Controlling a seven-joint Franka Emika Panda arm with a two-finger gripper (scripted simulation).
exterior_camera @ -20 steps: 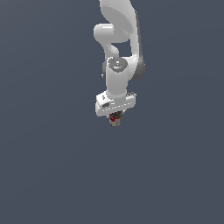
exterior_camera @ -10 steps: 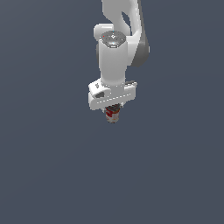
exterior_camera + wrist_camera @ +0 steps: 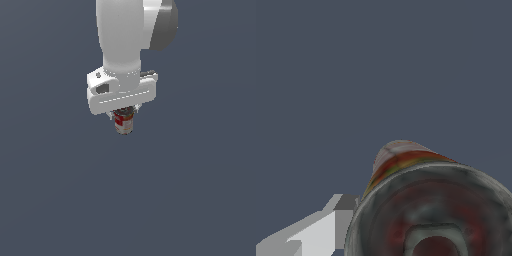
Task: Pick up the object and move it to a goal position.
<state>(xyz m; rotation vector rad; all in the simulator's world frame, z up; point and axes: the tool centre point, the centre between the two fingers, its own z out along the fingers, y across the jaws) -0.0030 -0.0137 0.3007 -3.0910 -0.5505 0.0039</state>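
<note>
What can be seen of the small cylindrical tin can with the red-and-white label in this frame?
The small cylindrical tin can with a red-and-white label hangs upright beneath the white gripper, narrower than it, its upper part hidden between the fingers. The wrist view shows its dark, dull metallic end up close, with red, white and a yellowish band on the side and one grey fingertip against it. Nothing else touches it; only plain grey background surrounds it.

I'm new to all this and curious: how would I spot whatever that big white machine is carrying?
Find the white arm reaching down from the top of the exterior view. Under its wide white gripper, between the jaws, hangs a small can. Its red-and-white label is the only colour against grey and white.
</note>
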